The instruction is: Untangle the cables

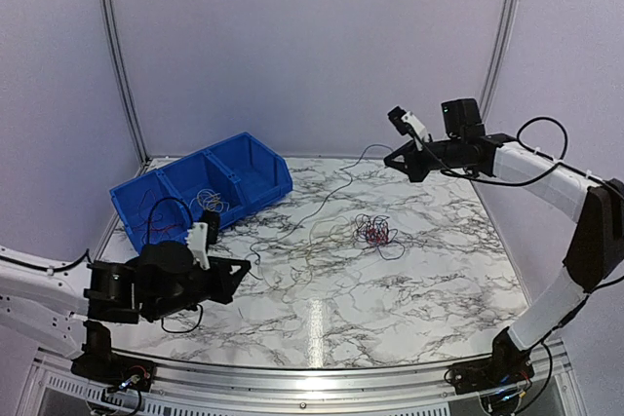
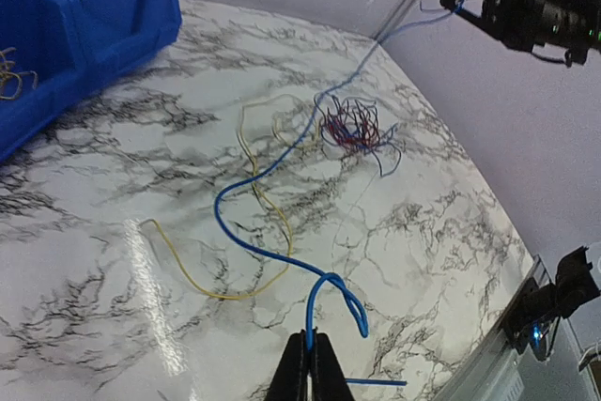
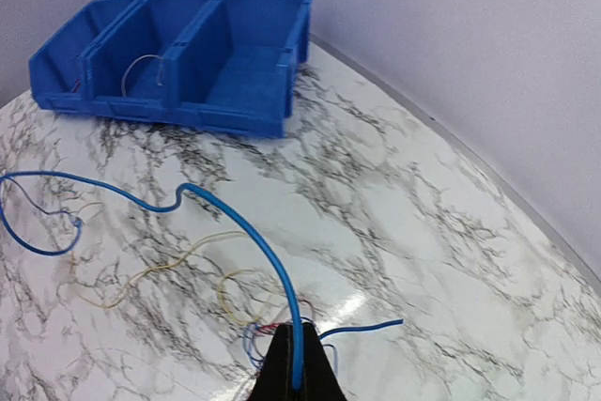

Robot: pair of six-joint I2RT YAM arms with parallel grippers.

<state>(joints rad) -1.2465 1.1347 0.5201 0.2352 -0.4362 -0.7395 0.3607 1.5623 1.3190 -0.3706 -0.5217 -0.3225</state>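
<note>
One long blue wire [image 2: 217,204] is stretched between both grippers and also shows in the right wrist view [image 3: 273,261]. My left gripper [image 2: 310,340] is shut on one looped end, low over the near left of the table [image 1: 239,275]. My right gripper [image 3: 299,387] is shut on the other end, raised at the far right [image 1: 395,161]. A small red and blue tangle [image 1: 375,231] lies mid-table [image 2: 352,129]; my right fingers partly hide it in the right wrist view. A loose yellow wire [image 2: 192,280] curls on the marble beside the blue one.
A blue three-compartment bin [image 1: 263,192] stands at the far left, with thin pale wires [image 1: 207,202] in a compartment. White walls close the back and sides. A metal rail edges the table's near side. Thick black cables loop off both arms.
</note>
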